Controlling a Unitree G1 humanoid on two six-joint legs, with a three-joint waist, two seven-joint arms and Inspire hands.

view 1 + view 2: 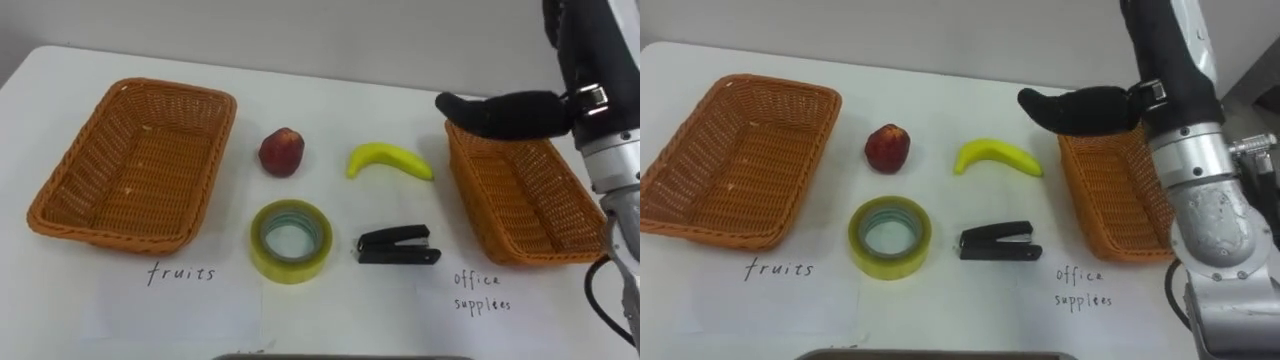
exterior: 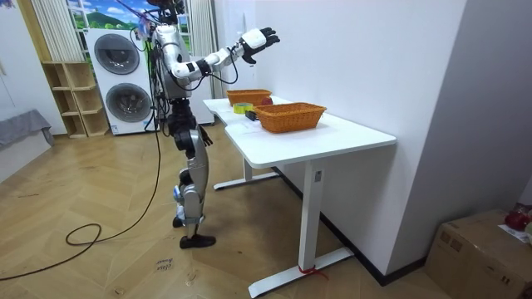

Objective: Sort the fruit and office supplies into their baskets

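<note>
1. The white table [image 1: 330, 75] is sitting against a plain wall [image 1: 300, 25]. In the room view I'm standing at its edge on a wood floor [image 2: 100, 208]. Stacked washing machines [image 2: 120, 79] and an open shelf [image 2: 71, 100] are sitting behind me, and a cardboard box [image 2: 478, 249] is sitting low on the room view's right.
2. Two wicker baskets are sitting well apart: the left basket [image 1: 60, 200] and the right basket [image 1: 530, 200], each with a handwritten paper label [image 1: 181, 272] in front of it.
3. All the stuff to sort is lying on the table between them, outside both. The apple [image 1: 283, 151] and banana [image 1: 390, 160] are lying in the far row. The tape roll [image 1: 291, 240] and black stapler [image 1: 398, 245] are lying in the near row. The banana's tip is lying near the right basket's rim, not touching it.
4. My right robot hand [image 1: 500, 113] is hovering over the right basket's far left corner, fingers stretched out straight, holding nothing.
5. The room view is showing how high that arm is raised above the table. The eye views are giving the close layout, stapler and labels included.
</note>
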